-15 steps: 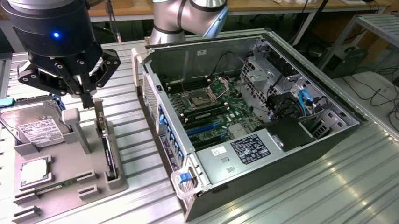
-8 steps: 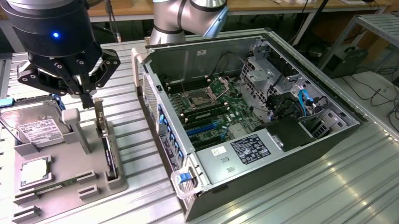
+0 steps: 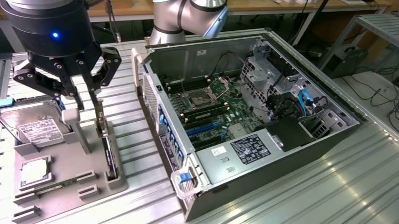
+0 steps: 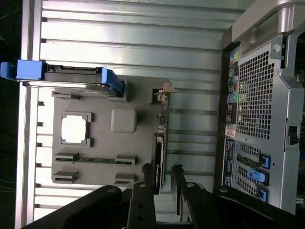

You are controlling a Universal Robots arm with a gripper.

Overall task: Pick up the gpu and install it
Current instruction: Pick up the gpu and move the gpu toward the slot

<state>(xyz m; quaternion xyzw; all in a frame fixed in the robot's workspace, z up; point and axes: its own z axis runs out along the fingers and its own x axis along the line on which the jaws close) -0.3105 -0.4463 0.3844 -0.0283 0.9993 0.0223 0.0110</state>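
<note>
working on a ribbed aluminium table point(image 3: 324, 186), with an open computer case point(image 3: 249, 116) lying on its side on it. hovering the claw point(image 4: 161, 168) beside the case, over a grey holder point(image 4: 102, 143), released, fingers point(image 4: 142, 202) spreading to either side of the gpu point(image 4: 158, 143) without clenching it. seeing the gpu standing on edge in a slot along the holder's side nearest the case. finding a hard drive point(image 3: 34, 123) and a square chip point(image 4: 75, 129) in the holder, farther from the case. glimpsing a wooden bench point(image 3: 281, 5) behind the case and cables point(image 3: 374, 93) trailing on the floor beyond it.
</note>
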